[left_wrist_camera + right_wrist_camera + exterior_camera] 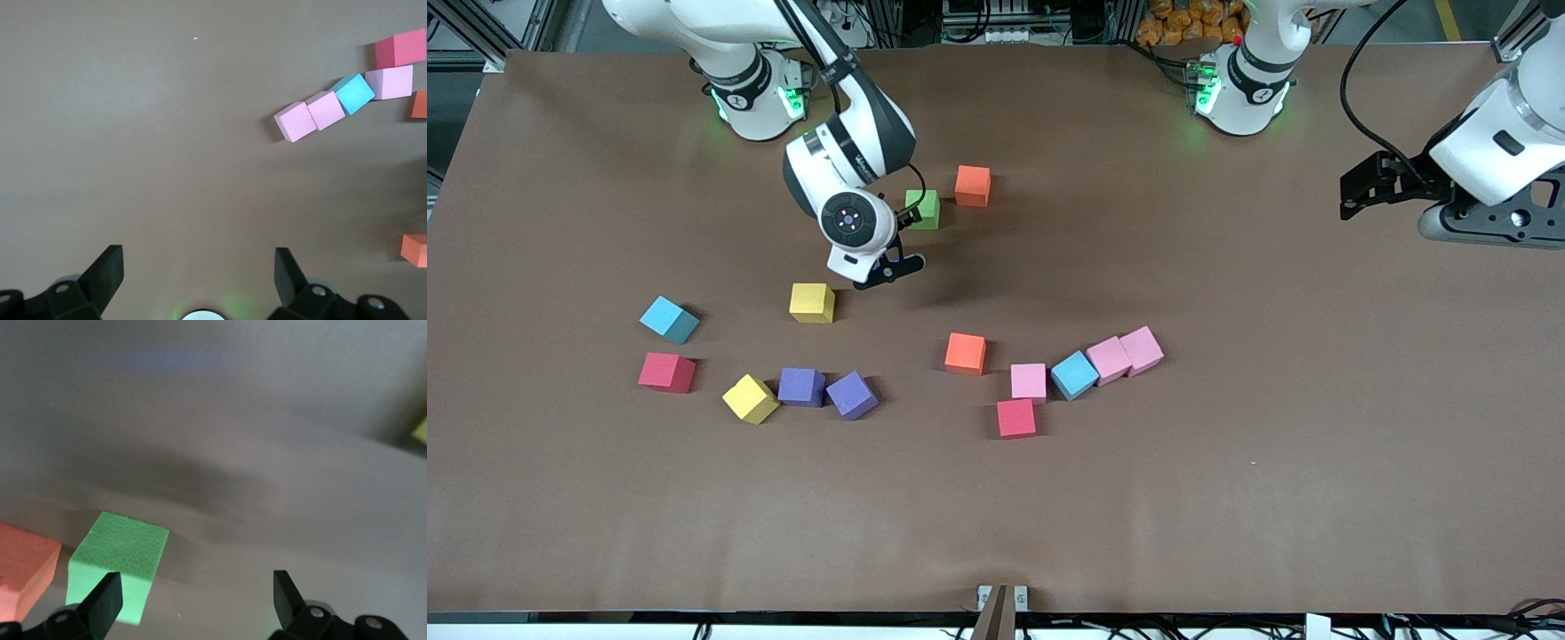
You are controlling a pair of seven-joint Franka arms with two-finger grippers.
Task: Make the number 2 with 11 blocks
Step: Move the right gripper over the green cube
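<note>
A brown table (1227, 498) fills nearly the whole front view, its matte cover smooth, with one tiny white speck (1253, 462) lying toward the left arm's end. At the edge nearest the front camera a small clamp (1002, 601) grips the cover at about the middle. Above the table's top edge in that view stand metal frame rails (480, 27), a heap of orange objects (1183, 22) too small to identify, and black cables (1360, 98) hanging toward the left arm's end.
</note>
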